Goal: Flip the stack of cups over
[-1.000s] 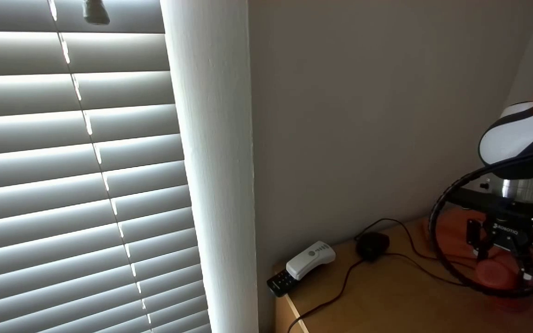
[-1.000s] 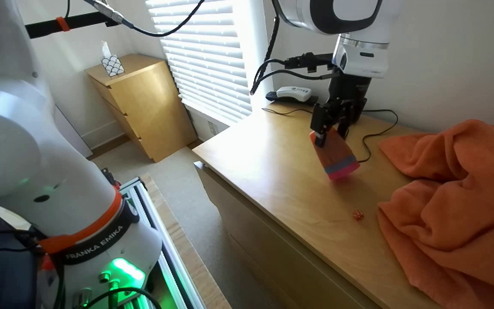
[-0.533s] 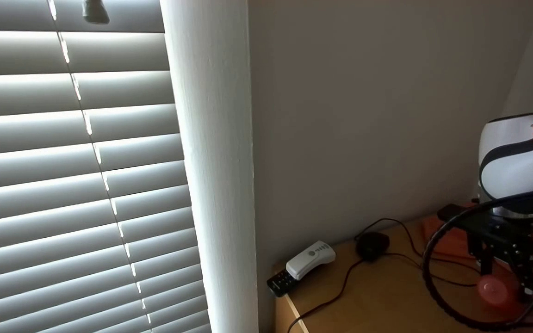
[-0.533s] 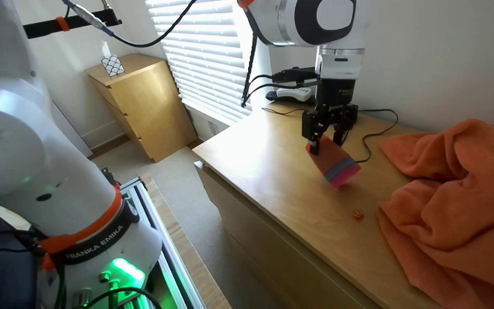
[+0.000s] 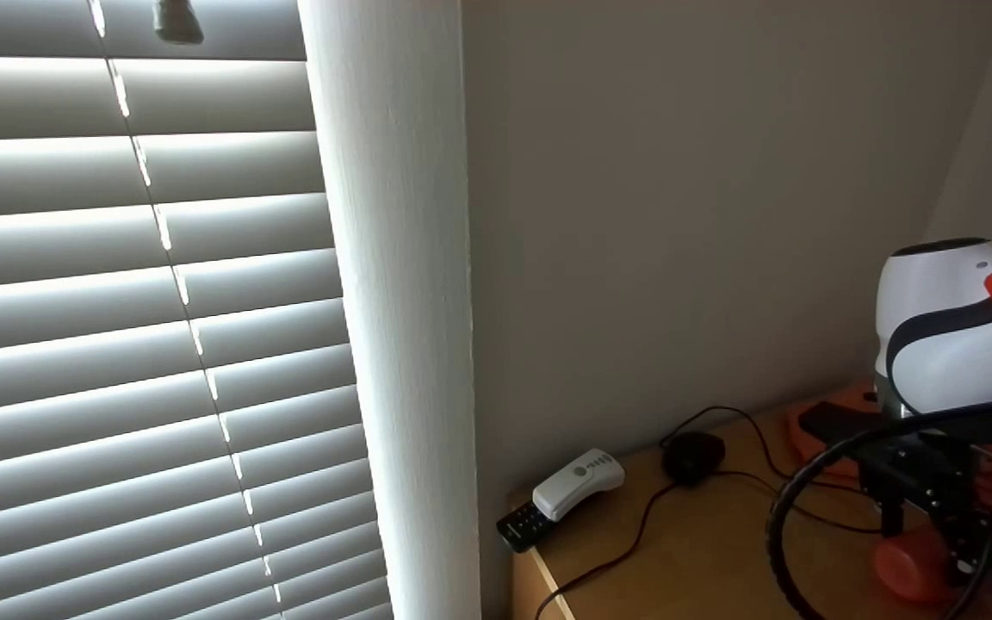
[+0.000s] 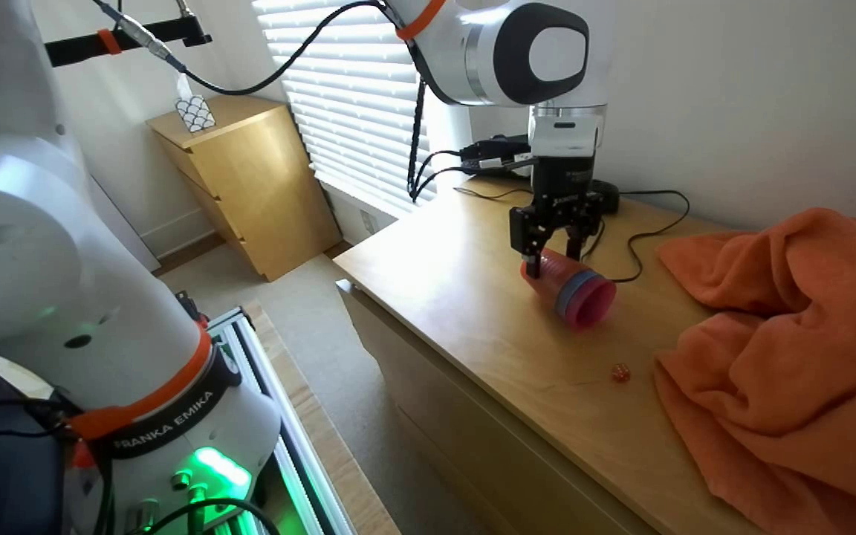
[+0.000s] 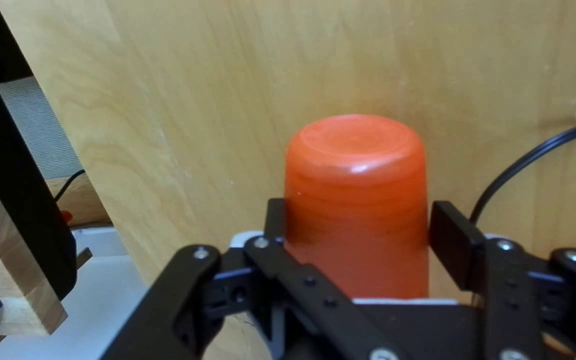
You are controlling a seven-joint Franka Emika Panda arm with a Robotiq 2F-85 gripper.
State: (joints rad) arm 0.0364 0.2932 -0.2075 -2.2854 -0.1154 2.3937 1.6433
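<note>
Black fingers point(image 7: 274, 220) clamped on the stack of cups point(image 7: 357, 200), one pad to each side, and this gripper point(image 6: 554, 260) has it by the base end — that round orange base shows plainly in the wrist view. The stack is tipped over, on its side or close to it: base toward the edge of the counter point(image 6: 458, 282) by the blinds point(image 5: 160, 344), hollow pink mouth facing the opposite way, blue band just behind the rim. It's well in from the front edge, and in from the back edge along the wall point(image 5: 685, 215); how much of its side meets the wood, I can't tell. Past the mouth, farther from the blinds edge, a small red die point(image 6: 620, 372) with pale dots, and near it a heaped orange cloth point(image 6: 785, 357) spread from the back edge toward the front. A black cord point(image 6: 669, 232) curls along the back edge, with a dark lump point(image 5: 692, 457) on it. Over to the corner where the back edge meets the blinds edge — there's a white remote point(image 5: 578, 484) overlapping a black remote point(image 5: 523, 527), the black one poking out past the counter. Above the gripper, the white arm point(image 6: 449, 56); and off beyond the front corner, a wooden dresser point(image 6: 264, 193) with a tissue box point(image 6: 195, 114) on top.
</note>
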